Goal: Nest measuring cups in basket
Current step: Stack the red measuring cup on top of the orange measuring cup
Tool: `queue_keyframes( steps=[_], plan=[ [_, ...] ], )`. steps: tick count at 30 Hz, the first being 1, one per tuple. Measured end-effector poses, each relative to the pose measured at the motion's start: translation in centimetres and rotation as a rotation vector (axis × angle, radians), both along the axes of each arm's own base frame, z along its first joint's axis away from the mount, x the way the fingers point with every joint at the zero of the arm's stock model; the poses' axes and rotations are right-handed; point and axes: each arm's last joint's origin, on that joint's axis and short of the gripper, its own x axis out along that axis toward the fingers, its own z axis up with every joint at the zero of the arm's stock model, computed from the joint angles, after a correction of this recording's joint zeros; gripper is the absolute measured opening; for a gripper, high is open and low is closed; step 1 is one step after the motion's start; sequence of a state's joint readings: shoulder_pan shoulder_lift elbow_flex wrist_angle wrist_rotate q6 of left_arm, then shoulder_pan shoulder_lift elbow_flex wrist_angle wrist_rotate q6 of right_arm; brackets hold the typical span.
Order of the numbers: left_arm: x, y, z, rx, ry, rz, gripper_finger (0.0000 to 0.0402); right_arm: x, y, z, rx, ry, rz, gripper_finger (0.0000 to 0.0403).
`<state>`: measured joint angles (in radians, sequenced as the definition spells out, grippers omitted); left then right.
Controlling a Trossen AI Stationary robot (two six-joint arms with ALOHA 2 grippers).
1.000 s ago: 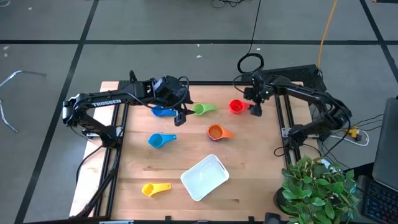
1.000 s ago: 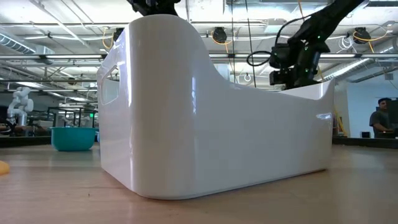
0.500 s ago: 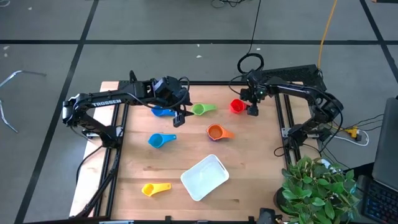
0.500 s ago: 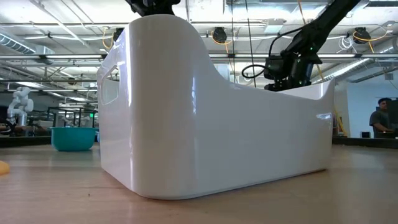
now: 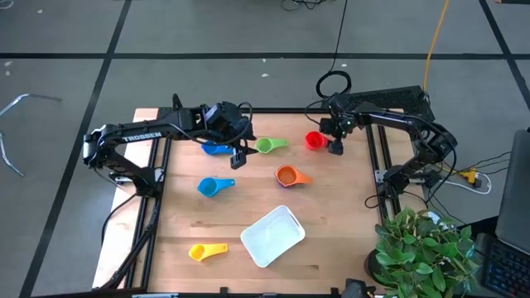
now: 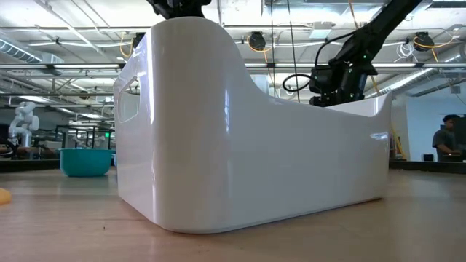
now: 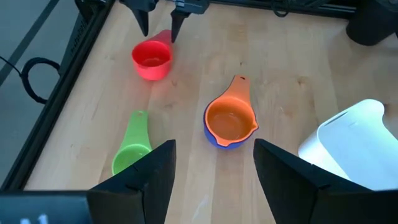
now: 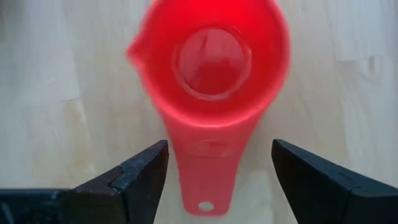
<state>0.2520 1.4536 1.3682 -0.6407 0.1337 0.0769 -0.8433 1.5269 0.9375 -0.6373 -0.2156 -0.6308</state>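
Right gripper (image 8: 214,177) hangs over the small red plastic measuring cup (image 5: 314,141) at the desk's (image 5: 331,240) 1 o'clock, jaws wide and straddling the flat handle without touching it. Risks, as judgement: the handle is thin and lies flat, so if the jaws come down off-centre or close too high they likely pinch only an edge and the cup spins or skids; it also sits near the desk rail, so a push could jam it there.

Left gripper (image 7: 211,180) hovers at 11 o'clock with jaws wide and nothing between them, just beside the blue plastic cup (image 5: 217,149).

Count in the high view:
- Red cup: one.
- Green plastic cup (image 5: 269,145): one, at 12 o'clock.
- Orange plastic cup (image 5: 291,175): one, near centre, already nested in a dark blue cup (image 7: 214,138).
- Blue: two, the second light blue cup (image 5: 212,186) at 9 o'clock.
- Yellow plastic cup (image 5: 206,250): one, at 7 o'clock.
- White shallow rectangular plastic basket (image 5: 272,236): one, at 6 o'clock, nothing in it.

Seven cups total, none in the basket yet.
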Motion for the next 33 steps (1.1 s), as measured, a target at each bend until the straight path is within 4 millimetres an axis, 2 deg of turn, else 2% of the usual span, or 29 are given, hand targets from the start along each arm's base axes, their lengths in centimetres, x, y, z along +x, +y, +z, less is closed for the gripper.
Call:
queue_keyframes(
  steps=[14,24,28,33],
  plan=[
    [0.0,0.0,0.0,0.001,0.0,0.0,0.0218,0.0,0.0,0.0,0.009,-0.001,-0.062,0.0279],
    [0.0,0.0,0.0,0.001,0.0,0.0,0.0218,0.3,0.6,-1.4,-0.05,0.034,-0.075,0.0278],
    [0.0,0.0,0.0,0.0,0.0,0.0,0.0218,0.4,0.7,-1.4,-0.045,0.033,-0.086,0.0251],
    [0.0,0.0,0.0,0.001,0.0,0.001,0.0218,0.4,0.7,-1.4,-0.042,0.033,-0.092,0.0179]
  ],
)
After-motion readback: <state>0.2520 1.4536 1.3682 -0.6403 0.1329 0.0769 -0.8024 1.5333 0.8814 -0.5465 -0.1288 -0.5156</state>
